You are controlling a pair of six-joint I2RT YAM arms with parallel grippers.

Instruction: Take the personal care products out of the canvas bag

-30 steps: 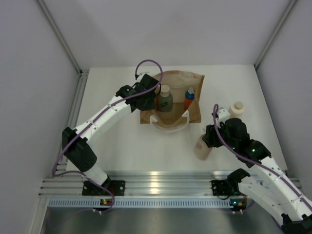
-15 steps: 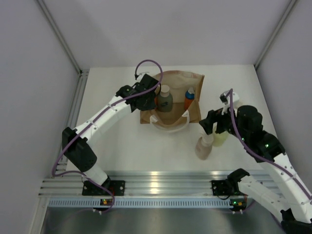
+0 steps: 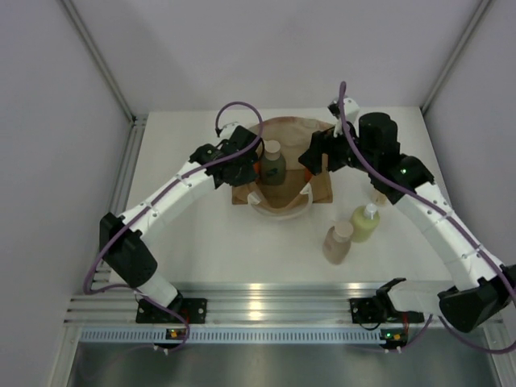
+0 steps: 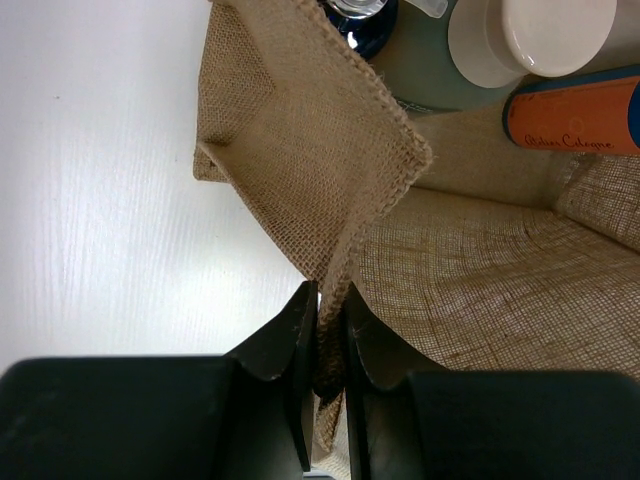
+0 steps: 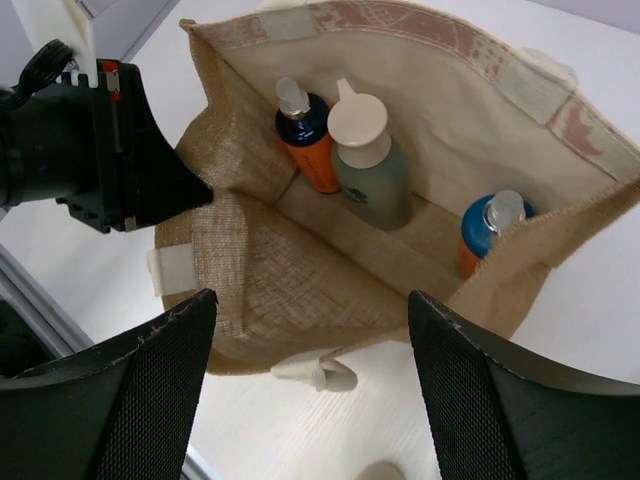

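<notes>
The tan canvas bag [image 3: 284, 133] stands open at the table's back middle. My left gripper [image 3: 246, 165] is shut on the bag's left rim; the burlap edge [image 4: 325, 240] sits pinched between its fingers [image 4: 300, 340]. My right gripper [image 5: 310, 300] is open and empty, hovering above the bag's front right [image 3: 313, 161]. Inside the bag [image 5: 270, 270] stand a dark green bottle [image 5: 375, 175] with a pale cap and two orange bottles with blue caps [image 5: 315, 155] [image 5: 480, 240]. The yellow-green bottle [image 3: 364, 222] and the pinkish-beige bottle [image 3: 337, 242] stand on the table to the front right.
The bag's white handle [image 3: 278, 208] loops forward onto the table. A bit of the cream bottle [image 3: 379, 197] shows beside my right forearm. Grey walls close in the table on three sides; the metal rail [image 3: 258, 302] runs along the near edge.
My right arm has swung from the table's right front up and back to above the bag, leaving the yellow-green bottle standing beside the pinkish-beige one. My left gripper keeps its hold.
</notes>
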